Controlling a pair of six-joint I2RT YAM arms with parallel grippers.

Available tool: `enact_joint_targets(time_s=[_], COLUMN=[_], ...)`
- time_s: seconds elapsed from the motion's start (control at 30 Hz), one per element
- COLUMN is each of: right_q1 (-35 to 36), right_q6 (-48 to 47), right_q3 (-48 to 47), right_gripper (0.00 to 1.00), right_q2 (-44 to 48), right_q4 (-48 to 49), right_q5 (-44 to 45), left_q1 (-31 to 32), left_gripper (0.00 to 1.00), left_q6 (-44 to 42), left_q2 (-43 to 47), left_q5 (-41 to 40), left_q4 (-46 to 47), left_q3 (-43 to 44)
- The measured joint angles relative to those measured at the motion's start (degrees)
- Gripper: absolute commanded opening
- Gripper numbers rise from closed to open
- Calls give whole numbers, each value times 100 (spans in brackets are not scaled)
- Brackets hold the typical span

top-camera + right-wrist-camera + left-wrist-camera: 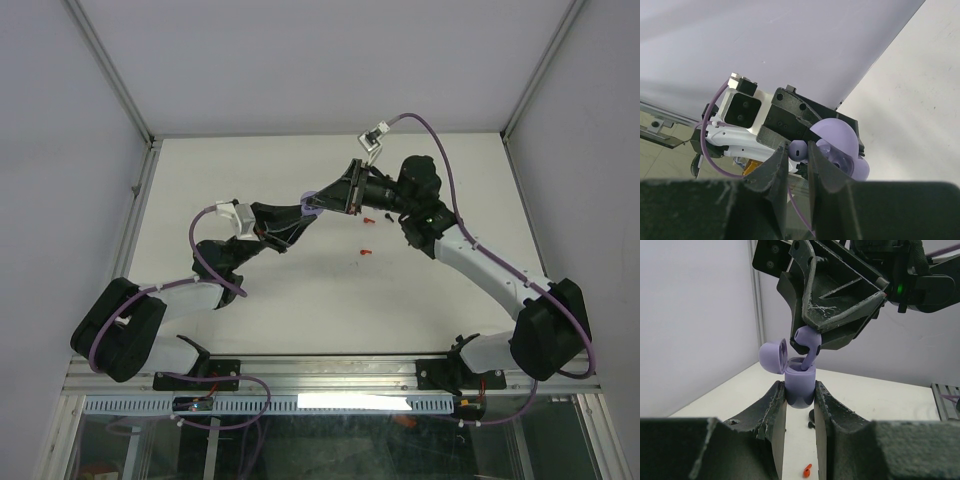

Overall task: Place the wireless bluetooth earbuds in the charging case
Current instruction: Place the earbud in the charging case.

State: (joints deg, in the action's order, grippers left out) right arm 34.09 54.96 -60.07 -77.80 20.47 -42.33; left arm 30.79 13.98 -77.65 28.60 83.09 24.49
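My left gripper (pixel 800 396) is shut on a lilac charging case (pixel 800 385) and holds it upright above the table, its round lid (pixel 773 356) hinged open to the left. My right gripper (pixel 798 150) is shut on a lilac earbud (pixel 798 149). In the left wrist view that earbud (pixel 807 340) hangs right over the case with its stem reaching into the case's opening. In the top view the two grippers meet at the case (pixel 311 204) above the table's middle. In the right wrist view the open case (pixel 840 160) lies just behind my fingers.
Loose earbuds lie on the white table under the grippers: a red one (pixel 366 251), one more red one (pixel 368 219) near the right arm, and black ones (pixel 811 420) below the case. One of the red ones (pixel 806 471) shows between my left fingers. Grey walls enclose the table.
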Motion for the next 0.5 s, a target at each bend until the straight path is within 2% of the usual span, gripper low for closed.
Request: enact_joint_targets(time_s=[0.5], right_q1=[-2], right_q6=[0], right_q3=[101], right_gripper=[12], right_q2=[7], right_q4=[192], right_q5=[181], left_q1=[-2], left_gripper=[0], left_q6=[-11], left_q2=[9], left_q5=[28], left_q4=[-4], left_q3=[13])
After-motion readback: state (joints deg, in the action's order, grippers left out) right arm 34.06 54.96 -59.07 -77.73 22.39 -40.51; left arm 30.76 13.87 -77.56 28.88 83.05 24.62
